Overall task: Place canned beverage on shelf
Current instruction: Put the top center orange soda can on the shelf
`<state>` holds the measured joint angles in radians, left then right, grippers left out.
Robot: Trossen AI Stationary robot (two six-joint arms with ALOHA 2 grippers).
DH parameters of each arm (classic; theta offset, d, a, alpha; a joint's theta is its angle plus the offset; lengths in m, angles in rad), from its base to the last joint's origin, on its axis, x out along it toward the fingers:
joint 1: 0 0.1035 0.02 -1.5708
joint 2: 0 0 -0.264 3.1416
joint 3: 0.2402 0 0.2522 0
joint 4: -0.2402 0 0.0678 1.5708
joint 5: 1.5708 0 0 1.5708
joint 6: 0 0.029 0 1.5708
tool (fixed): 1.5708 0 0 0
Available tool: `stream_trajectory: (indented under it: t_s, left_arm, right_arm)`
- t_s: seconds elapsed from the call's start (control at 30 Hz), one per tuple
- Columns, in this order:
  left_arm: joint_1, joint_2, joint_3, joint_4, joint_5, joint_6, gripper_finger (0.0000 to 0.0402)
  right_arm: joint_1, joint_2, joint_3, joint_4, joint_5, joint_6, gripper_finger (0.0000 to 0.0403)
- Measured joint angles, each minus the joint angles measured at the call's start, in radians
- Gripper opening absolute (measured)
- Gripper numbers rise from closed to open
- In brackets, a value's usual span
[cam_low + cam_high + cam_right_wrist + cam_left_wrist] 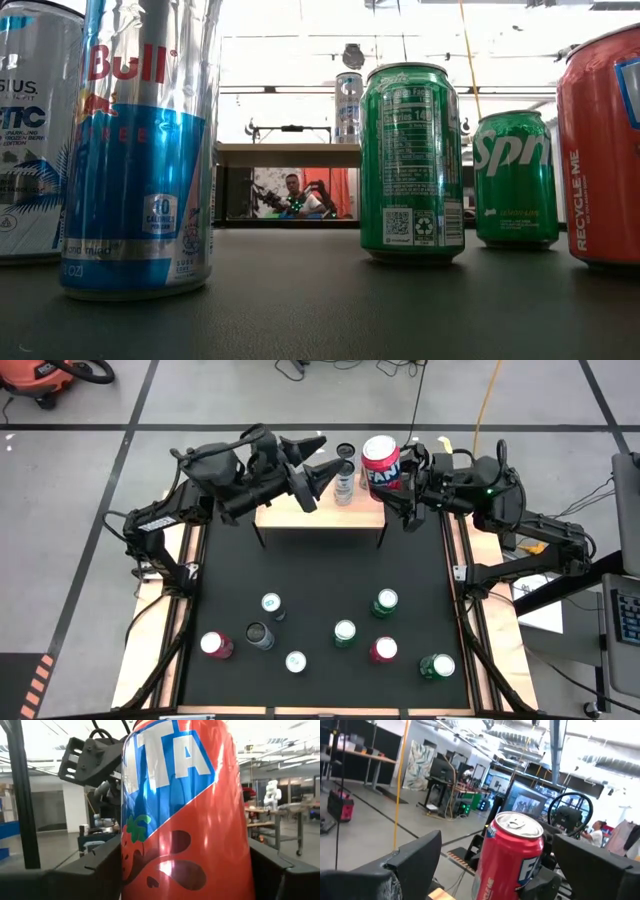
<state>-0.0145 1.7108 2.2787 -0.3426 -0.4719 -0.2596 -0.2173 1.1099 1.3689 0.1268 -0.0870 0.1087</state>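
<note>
Holding a red Fanta can (381,464) in its fingers, my right gripper (400,472) sits at the right end of the shelf (300,512), which stands along the far edge of the black table (320,575). The can is upright, and I see its silver top from above and its strawberry label filling the right wrist view (185,810). My left gripper (318,468) hangs over the left half of the shelf with its fingers spread apart, empty, pointing toward the red can (507,855). Between the two grippers a slim silver can (345,478) stands on the shelf's far edge. Down on the table's near half I count eight more cans: two green ones (386,601) near the right side, a third green can (438,666) at the near right corner, and a red one (214,645) toward the near left edge.
</note>
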Motion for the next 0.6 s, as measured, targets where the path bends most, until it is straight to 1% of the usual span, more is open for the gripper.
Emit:
stream_trajectory:
  t_s: [0.13, 0.23, 0.33, 0.43, 0.6]
  left_arm:
    - [0.001, 0.0, 0.0, -0.023, 0.007, 0.008, 0.0382]
    - [0.009, 0.001, 0.0, -0.023, 0.023, 0.011, 0.0384]
    - [0.037, 0.001, 0.0, -0.023, 0.116, -0.024, 0.0396]
    - [0.065, 0.001, 0.0, -0.032, 0.208, -0.045, 0.0398]
    - [0.096, 0.003, 0.0, -0.099, 0.289, -0.013, 0.04]
  right_arm:
    - [0.012, 0.003, 0.0, 0.011, 0.038, -0.009, 0.0286]
    - [0.011, 0.009, 0.0, 0.019, 0.043, -0.009, 0.0286]
    - [0.009, 0.012, 0.0, 0.009, 0.057, 0.018, 0.0286]
    - [0.01, 0.016, 0.0, 0.006, 0.085, 0.04, 0.0286]
    - [0.01, 0.017, 0.0, -0.012, 0.087, 0.044, 0.0286]
